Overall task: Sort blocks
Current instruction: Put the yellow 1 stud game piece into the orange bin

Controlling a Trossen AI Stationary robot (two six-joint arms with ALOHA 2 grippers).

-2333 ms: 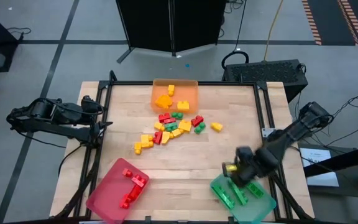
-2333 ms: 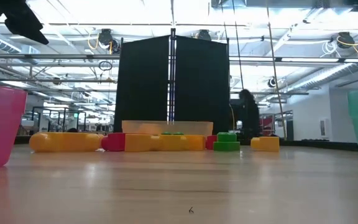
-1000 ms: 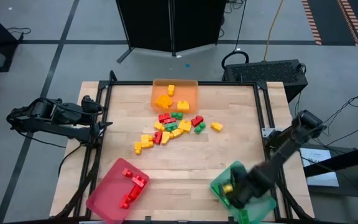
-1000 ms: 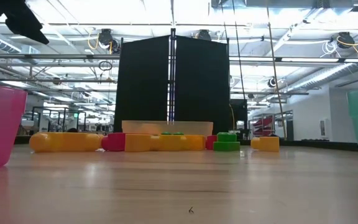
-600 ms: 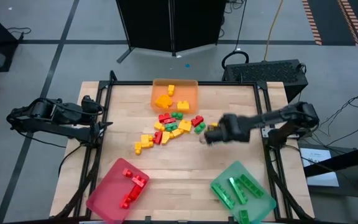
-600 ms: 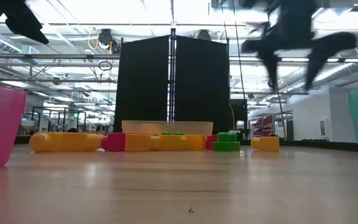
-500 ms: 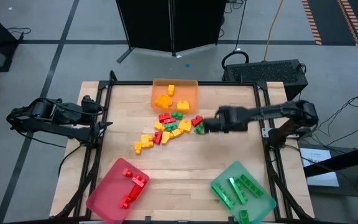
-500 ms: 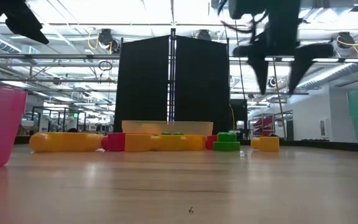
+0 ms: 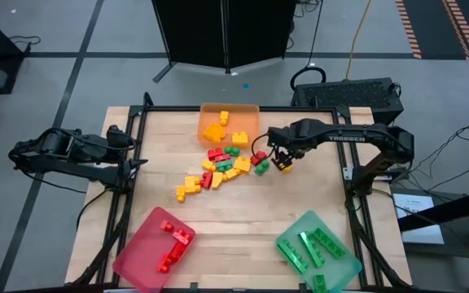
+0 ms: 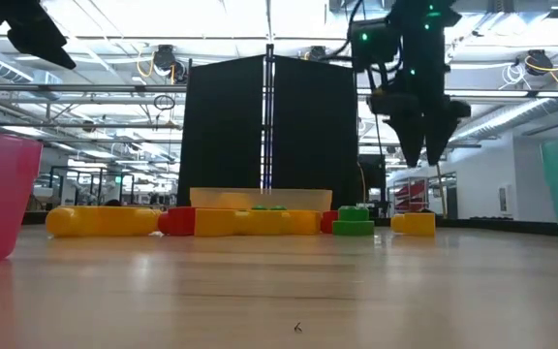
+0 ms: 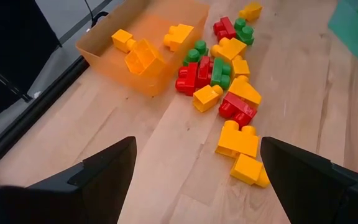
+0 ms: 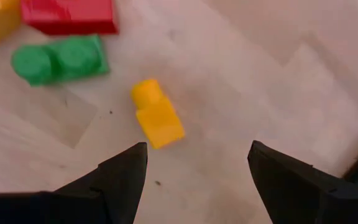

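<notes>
One lone yellow brick point(image 12: 156, 116) lies almost straight under the spread, empty right gripper point(image 9: 284, 160), set apart from the heap toward the table's right edge.

Seen from the right wrist, the brick sits on bare wood between the two dark fingers point(image 12: 122, 180) and a little ahead of them, its long axis slanting across the gap, so I judge a slight wrist turn and a straight drop would put the fingers on its long sides. A green brick point(image 12: 59, 59) and a red brick point(image 12: 72, 15) lie just beyond it, near but apart. The remaining blocks point(image 9: 222, 168) crowd mid-table below the orange tray point(image 9: 251, 114) at the far edge. The left gripper point(image 9: 129, 159), fingers also spread, waits off the left edge, well apart, so the right arm is plainly nearer.
</notes>
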